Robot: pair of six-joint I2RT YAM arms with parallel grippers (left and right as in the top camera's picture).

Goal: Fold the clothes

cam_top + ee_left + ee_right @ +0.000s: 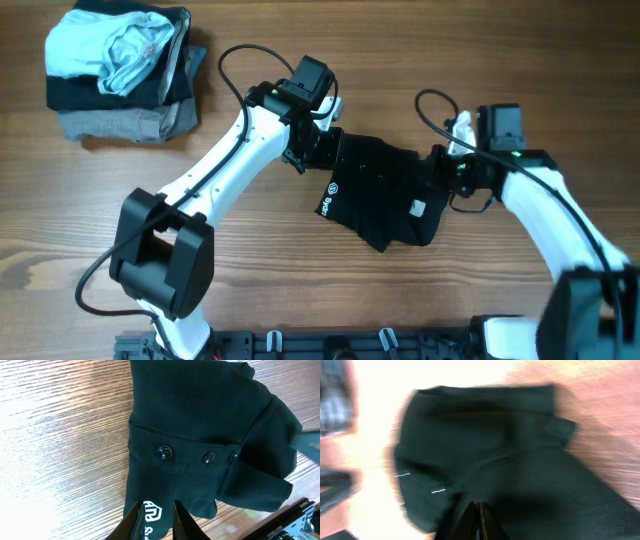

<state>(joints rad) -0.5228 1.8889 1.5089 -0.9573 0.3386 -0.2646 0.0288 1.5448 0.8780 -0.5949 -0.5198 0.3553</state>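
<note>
We find the black shirt (380, 200) lying bunched in the middle of the table (300, 300), between the two arms, crumpled rather than spread flat. Its white logo (335, 190) faces up near the left edge, and the left wrist view shows a row of buttons (165, 451) across a fold.

The left gripper (156, 507) stands at the shirt's left edge. Its fingers are drawn close, with the cloth by the logo below them, so we judge it is hovering above the fabric. The right gripper (476, 506) is at the opposite edge, fingers pressed together where they meet the dark cloth. That view is too blurred for us to say how much fabric they hold.

The main risk, as we see it, is the grip itself. The right pinch may have caught several layers, or only a thin lip. If the arms pull apart, a thin lip would slip free, and a doubled pinch would keep the shirt folded on itself instead of opening.

Uneven pulling would drag the shirt sideways and twist it. The stack of folded garments (120, 75) lies well apart at the far left corner, so we expect no trouble there.
</note>
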